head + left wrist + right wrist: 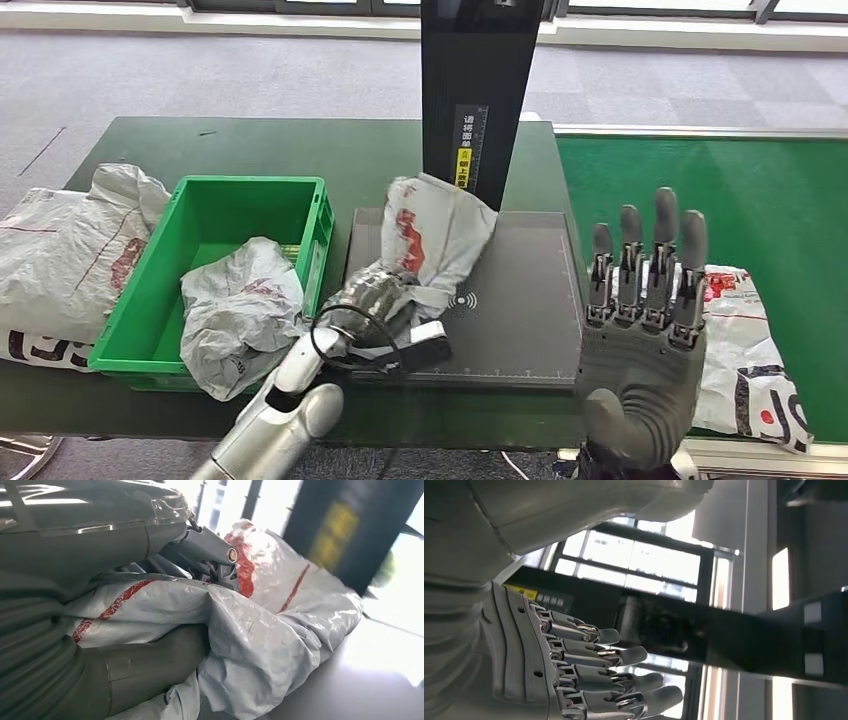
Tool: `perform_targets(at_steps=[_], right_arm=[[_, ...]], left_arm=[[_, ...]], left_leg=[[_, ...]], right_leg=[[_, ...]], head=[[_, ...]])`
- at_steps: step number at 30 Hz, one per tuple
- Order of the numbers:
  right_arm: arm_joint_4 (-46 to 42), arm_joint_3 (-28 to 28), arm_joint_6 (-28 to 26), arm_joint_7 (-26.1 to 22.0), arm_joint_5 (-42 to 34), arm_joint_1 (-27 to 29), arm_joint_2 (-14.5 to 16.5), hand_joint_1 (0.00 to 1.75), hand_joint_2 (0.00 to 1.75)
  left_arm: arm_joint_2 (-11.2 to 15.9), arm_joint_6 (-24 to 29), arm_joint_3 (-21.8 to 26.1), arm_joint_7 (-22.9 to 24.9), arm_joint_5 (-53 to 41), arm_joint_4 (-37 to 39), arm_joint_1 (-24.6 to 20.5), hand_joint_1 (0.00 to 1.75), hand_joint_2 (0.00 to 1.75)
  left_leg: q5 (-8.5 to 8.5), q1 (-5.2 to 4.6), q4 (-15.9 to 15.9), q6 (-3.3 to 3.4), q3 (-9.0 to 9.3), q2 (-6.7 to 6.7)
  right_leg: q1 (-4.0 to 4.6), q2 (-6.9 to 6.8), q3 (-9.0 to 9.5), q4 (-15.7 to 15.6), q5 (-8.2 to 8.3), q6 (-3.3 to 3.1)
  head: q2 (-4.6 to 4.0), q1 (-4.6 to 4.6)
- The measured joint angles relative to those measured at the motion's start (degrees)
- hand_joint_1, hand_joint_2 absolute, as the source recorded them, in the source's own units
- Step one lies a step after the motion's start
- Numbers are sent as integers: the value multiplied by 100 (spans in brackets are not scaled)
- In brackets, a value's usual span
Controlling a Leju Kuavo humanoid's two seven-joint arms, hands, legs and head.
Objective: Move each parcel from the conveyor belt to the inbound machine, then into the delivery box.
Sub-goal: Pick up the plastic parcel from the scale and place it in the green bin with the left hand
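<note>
My left hand (375, 300) grips a grey-white parcel (437, 235) above the inbound machine's dark platform (520, 300); my right hand (643, 330) is raised, holding nothing, fingers straight and apart.

The held parcel is a crumpled poly bag with red print, in the air over the platform in front of the machine's black upright column (478, 90); in the left wrist view my thumb and fingers (210, 550) close around its plastic (260, 640). A second parcel (240, 310) sits in the green delivery box (300, 195) just left of the platform. A third parcel (745, 350) lies on the green conveyor belt (760, 200), behind my right hand. A big bag (70, 250) rests on the desk (300, 145) left of the box.
</note>
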Motion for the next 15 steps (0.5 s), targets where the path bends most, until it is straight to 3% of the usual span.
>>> perform_targets(at_steps=[6,10,15], right_arm=[[-168,-178,-409,-2,227,302,-10,0,175],[-221,-189,-646,-11,303,503,-66,0,175],[-224,-180,-833,-41,297,634,-161,0,175]], left_arm=[[583,246,1137,-93,-154,-1101,226,175,175],[881,538,1464,-119,-193,-1381,258,175,175],[1149,534,1798,63,-203,-1575,250,175,175]], left_leg=[[1,2,-1,-2,0,0],[1,1,-1,-2,0,-2],[1,1,-1,-2,0,-1]], right_leg=[[1,-1,0,0,-1,-1],[1,-2,2,0,-1,-1],[0,-1,1,0,-1,-1]], head=[[0,1],[0,1],[0,1]])
